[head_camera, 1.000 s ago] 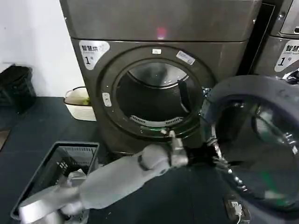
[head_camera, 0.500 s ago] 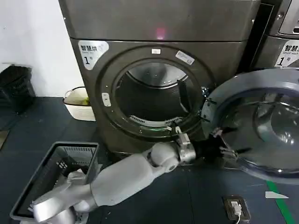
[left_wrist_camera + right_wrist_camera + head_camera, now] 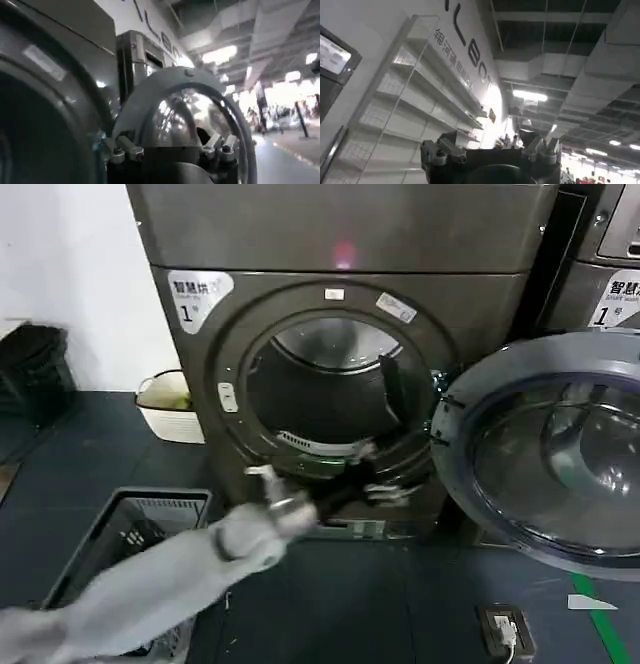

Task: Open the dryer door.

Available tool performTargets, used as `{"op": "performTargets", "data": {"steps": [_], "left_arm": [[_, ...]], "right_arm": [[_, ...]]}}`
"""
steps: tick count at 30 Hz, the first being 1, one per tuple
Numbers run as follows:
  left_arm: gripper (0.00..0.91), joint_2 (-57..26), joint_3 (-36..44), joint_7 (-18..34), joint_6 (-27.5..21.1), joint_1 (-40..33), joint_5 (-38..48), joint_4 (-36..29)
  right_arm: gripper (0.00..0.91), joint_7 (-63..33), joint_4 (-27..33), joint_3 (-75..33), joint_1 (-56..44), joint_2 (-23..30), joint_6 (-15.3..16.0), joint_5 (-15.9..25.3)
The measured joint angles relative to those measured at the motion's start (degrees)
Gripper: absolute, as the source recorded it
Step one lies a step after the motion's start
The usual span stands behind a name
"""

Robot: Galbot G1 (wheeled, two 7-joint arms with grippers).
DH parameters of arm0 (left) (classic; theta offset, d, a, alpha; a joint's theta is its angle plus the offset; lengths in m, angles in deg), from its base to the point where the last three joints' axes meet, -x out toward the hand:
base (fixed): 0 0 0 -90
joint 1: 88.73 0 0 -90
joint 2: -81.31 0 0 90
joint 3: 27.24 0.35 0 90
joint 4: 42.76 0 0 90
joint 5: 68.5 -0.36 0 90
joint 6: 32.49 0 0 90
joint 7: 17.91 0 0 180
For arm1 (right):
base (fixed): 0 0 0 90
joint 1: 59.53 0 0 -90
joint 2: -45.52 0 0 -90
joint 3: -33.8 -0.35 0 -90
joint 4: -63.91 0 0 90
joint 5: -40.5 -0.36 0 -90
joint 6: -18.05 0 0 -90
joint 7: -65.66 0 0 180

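We note the door (image 3: 545, 459) now swung fully right of the dryer (image 3: 340, 334), drum exposed. The left gripper (image 3: 375, 474) has let go and pulled back to the opening's lower rim, fingers apart, holding nothing. We judge the task essentially done.

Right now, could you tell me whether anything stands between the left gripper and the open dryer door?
Nothing visible does. The left gripper is at the lower rim of the dryer opening, and the dryer door hangs wide open to its right, with only bare floor and air in the gap between them.
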Motion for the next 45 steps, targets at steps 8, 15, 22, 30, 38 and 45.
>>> {"op": "performTargets", "data": {"steps": [8, 15, 22, 30, 38, 45], "left_arm": [[0.907, -19.3, -12.9, -12.0, -1.0, 10.4, -2.1, -7.8], [0.907, -33.8, -25.3, -13.7, -4.6, 21.8, -8.4, -8.8], [0.907, -45.3, -29.0, -11.4, -10.3, 26.6, -10.0, -7.5], [0.907, -55.1, -32.4, -10.2, -15.2, 32.6, -16.0, -4.8], [0.907, -62.0, -37.5, -10.7, -19.4, 42.8, -20.4, -1.4], [0.907, -63.7, -38.9, -14.1, -17.9, 45.4, -22.2, 1.8]], "right_arm": [[0.907, 0.3, 2.2, -1.1, 2.0, -1.2, -0.7, 1.1], [0.907, 0.7, 3.0, -0.9, 3.1, -1.7, -1.2, 0.9], [0.907, 0.8, 3.8, 0.2, 4.2, -2.3, -1.3, 0.8], [0.907, 1.4, 4.2, 0.2, 3.9, -2.3, -1.5, 0.8], [0.907, 1.7, 4.6, 0.3, 4.1, -2.6, -1.4, 0.9], [0.907, 1.8, 4.7, 0.9, 4.6, -2.5, -1.6, 1.0]]}}
